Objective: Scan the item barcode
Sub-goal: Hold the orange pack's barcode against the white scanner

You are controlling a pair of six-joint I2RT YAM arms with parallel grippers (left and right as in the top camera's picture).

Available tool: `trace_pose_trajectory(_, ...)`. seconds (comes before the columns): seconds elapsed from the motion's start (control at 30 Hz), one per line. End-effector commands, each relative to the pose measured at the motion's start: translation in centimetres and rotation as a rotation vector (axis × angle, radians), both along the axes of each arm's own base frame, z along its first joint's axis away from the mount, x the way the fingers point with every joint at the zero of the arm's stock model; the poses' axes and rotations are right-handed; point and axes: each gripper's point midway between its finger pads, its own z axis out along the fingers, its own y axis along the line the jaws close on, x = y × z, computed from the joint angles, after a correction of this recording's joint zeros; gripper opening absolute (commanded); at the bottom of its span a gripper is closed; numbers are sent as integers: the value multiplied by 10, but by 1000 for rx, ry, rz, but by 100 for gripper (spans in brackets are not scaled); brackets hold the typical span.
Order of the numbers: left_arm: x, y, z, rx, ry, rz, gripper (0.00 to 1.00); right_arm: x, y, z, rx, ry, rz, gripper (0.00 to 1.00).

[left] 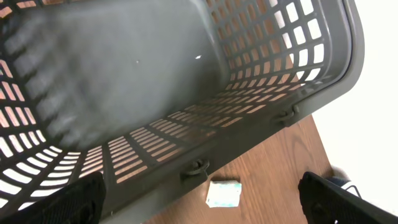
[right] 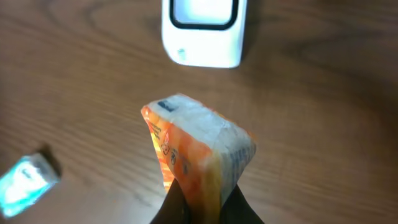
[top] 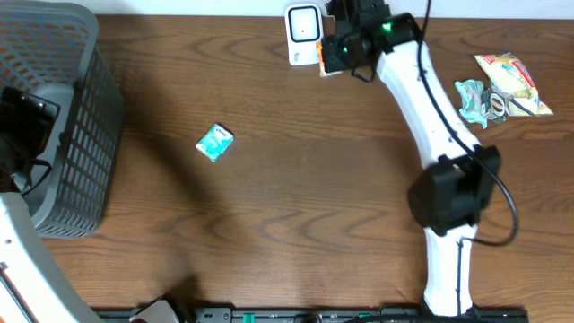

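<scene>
My right gripper [right: 202, 208] is shut on an orange and white packet [right: 199, 149], pinching its lower end. It holds the packet just in front of the white barcode scanner [right: 202, 31], with a white printed face turned up. Seen from overhead, this gripper [top: 336, 54] sits right beside the scanner [top: 303, 31] at the table's far edge, and only a sliver of the orange packet [top: 321, 61] shows. My left gripper [left: 199, 190] hangs open over the grey basket [left: 155, 74] with nothing between its fingers [left: 68, 202].
A small teal packet [top: 215, 142] lies on the wooden table right of the basket [top: 63, 117]; it also shows as the teal packet [left: 224, 193] in the left wrist view. More snack bags [top: 502, 85] lie at the far right. The right arm [top: 439, 170] crosses the table's right side.
</scene>
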Motion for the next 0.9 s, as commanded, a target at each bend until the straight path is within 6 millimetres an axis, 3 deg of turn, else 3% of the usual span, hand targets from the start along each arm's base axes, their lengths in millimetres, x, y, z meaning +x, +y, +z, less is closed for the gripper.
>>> trace_pose_trajectory(0.0,-2,1,6,9,-15,13,98,31,-3,27,-43,-137,-24,1)
trace_pose_trajectory(0.13,-2,1,6,9,-15,13,97,55,-3,44,-83,-275,-26,1)
trace_pose_trajectory(0.3,-2,1,6,9,-15,13,98,82,6,49,-175,-426,23,1)
trace_pose_trajectory(0.4,-2,1,6,9,-15,13,98,93,11,40,-247,-474,51,1)
trace_pose_trajectory(0.53,-2,1,6,9,-15,13,98,104,26,12,-401,-525,220,1)
trace_pose_trajectory(0.63,-2,1,6,9,-15,13,98,111,23,-5,-542,-538,250,1)
trace_pose_trajectory(0.7,-2,1,6,9,-15,13,98,116,18,-9,-623,-553,227,1)
trace_pose_trajectory(0.87,-2,1,6,9,-15,13,97,116,31,-15,-753,-585,366,1)
